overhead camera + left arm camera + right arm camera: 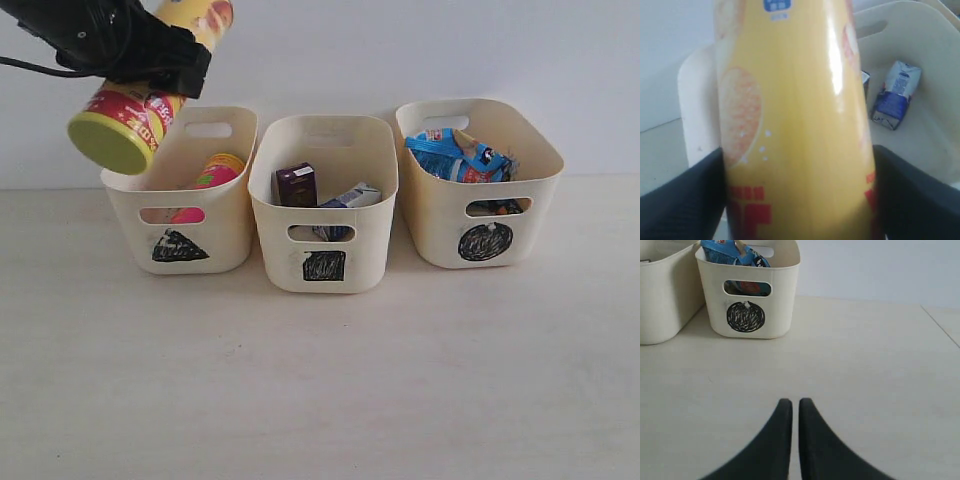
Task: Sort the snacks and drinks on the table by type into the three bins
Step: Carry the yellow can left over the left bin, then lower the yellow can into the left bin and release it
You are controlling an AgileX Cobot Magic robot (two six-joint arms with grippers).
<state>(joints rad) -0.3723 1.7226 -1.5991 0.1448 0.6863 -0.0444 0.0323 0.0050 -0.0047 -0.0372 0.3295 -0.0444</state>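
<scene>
One yellow can [128, 118], red-banded, tilted | left end effector [165, 65] clamps it | right end effector [795, 407] pinched

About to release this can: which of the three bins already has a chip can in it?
The triangle-marked bin, leftmost in the exterior view: the pink can shows inside it. The square bin holds cartons, the circle bin a blue noodle bag.

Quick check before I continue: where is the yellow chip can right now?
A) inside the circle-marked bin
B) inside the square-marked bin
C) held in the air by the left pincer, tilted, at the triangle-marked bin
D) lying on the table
C: the left pincer grips the yellow chip can off the table, lid end lowest, in front of the triangle-marked bin, which holds the pink can.
</scene>
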